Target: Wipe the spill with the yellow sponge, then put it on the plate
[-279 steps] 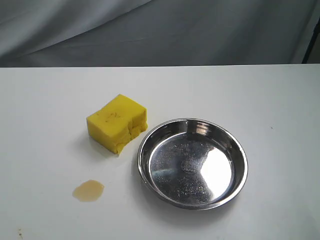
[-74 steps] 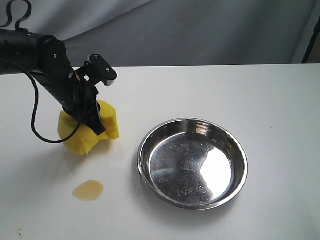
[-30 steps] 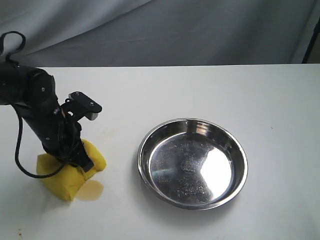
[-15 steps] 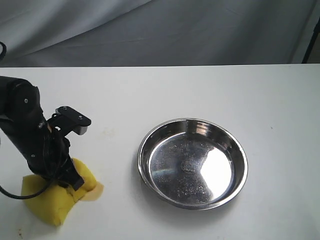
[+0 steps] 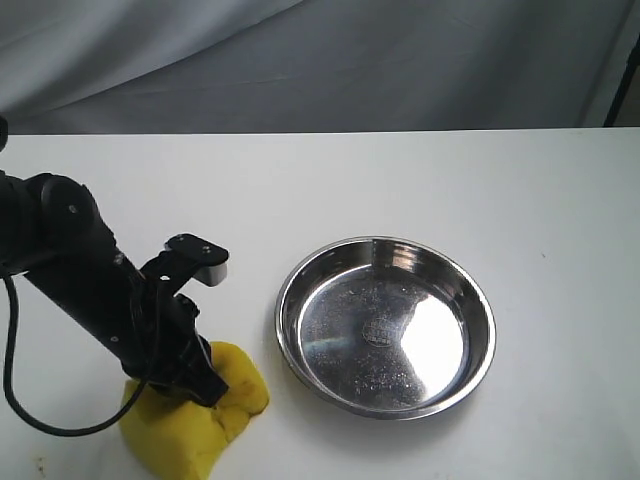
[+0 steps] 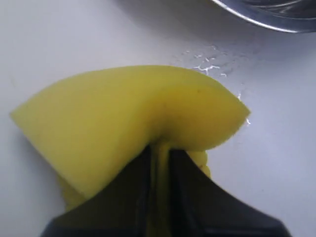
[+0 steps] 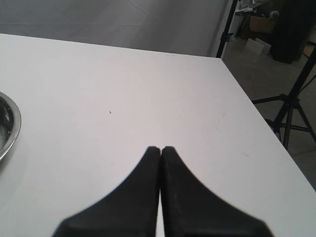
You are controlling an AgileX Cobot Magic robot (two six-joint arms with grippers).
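On the white desk (image 5: 400,180), the steel plate (image 5: 385,330) sits empty, just right of the yellow sponge (image 5: 190,440) at the front-left. The left hand (image 5: 205,385) pinches its middle tight, foam bulging either side: soft, light, squashy, best gripped deep across the middle. The right hand (image 7: 160,150) is closed on nothing. Wet traces of the spill show between the sponge and the plate

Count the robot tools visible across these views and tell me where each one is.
2. The left tool pinches the yellow sponge near the plate. The right tool appears only in its wrist view, shut above the white table.
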